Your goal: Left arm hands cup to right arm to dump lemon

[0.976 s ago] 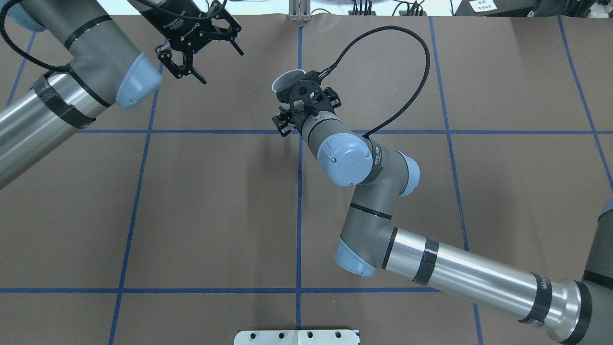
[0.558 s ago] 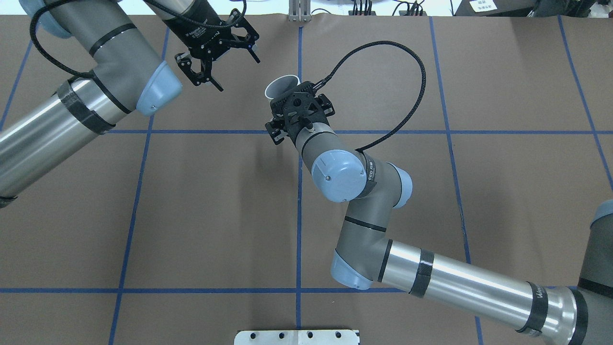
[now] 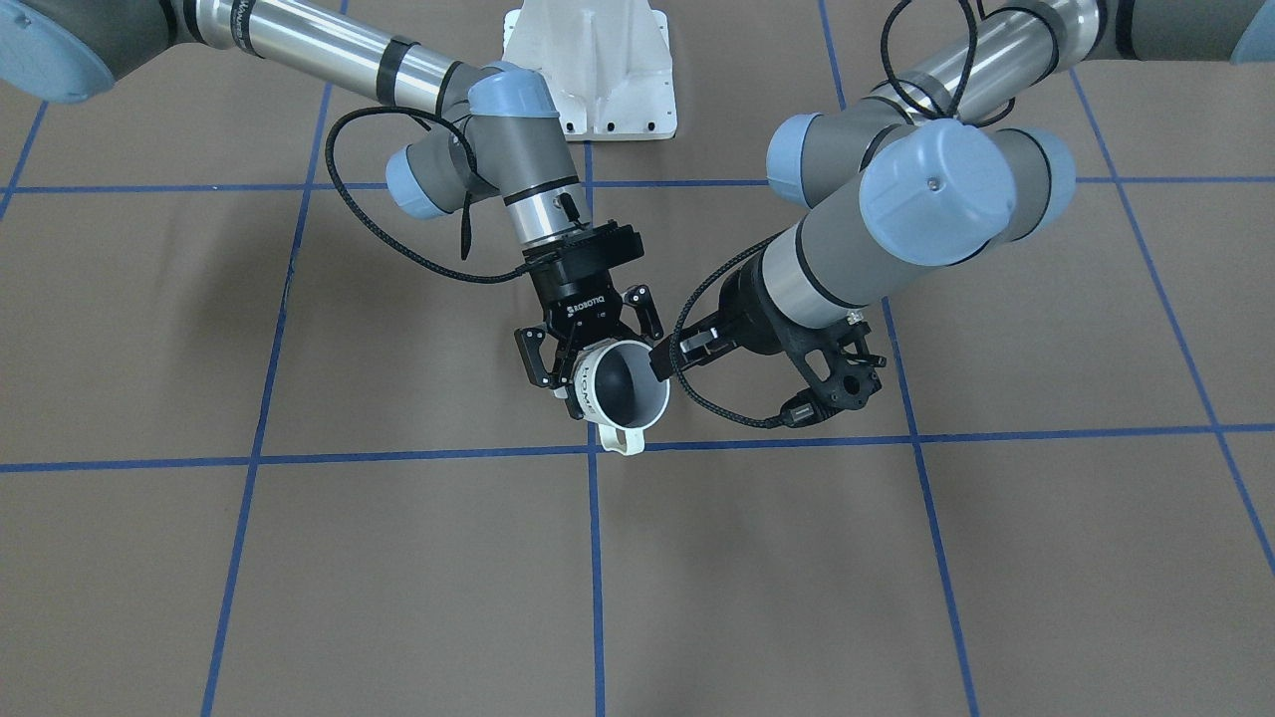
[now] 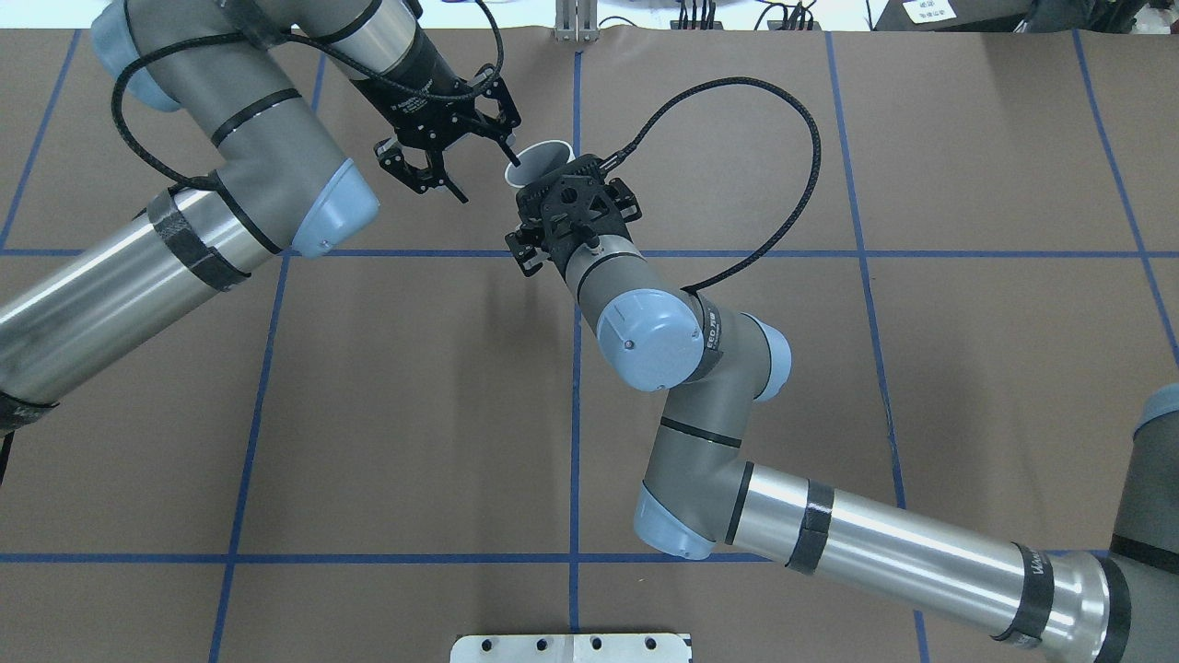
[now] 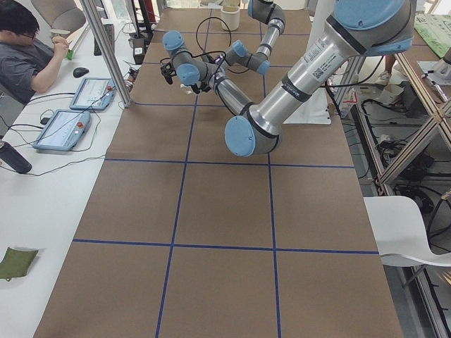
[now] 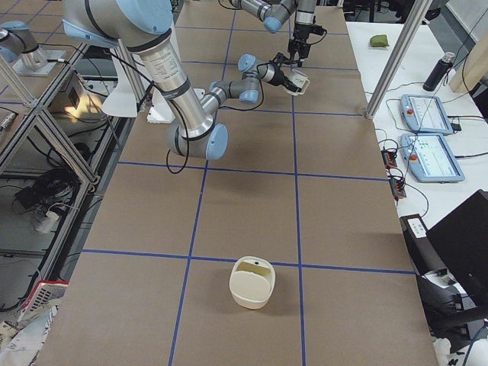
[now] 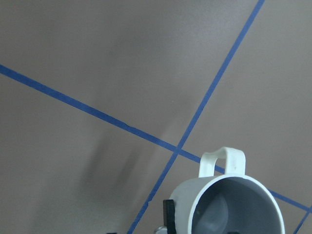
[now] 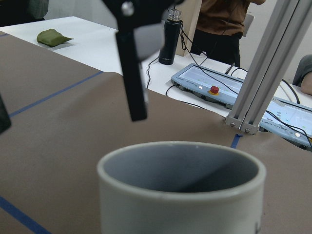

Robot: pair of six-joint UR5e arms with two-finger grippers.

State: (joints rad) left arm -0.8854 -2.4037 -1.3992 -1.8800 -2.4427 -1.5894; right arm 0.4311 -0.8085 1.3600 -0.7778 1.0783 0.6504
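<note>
Your right gripper (image 3: 588,354) is clamped on the white HOME mug (image 3: 623,393), and the left gripper (image 4: 490,181), fingers apart, sits just beside its rim.

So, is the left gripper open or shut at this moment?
Open: the left gripper has its fingers spread wide apart close to the cup, and nothing is between them.

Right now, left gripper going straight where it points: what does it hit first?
Likely the rim of the white cylindrical mug: one finger of the open left gripper sits right beside it. Otherwise the brown table.
</note>
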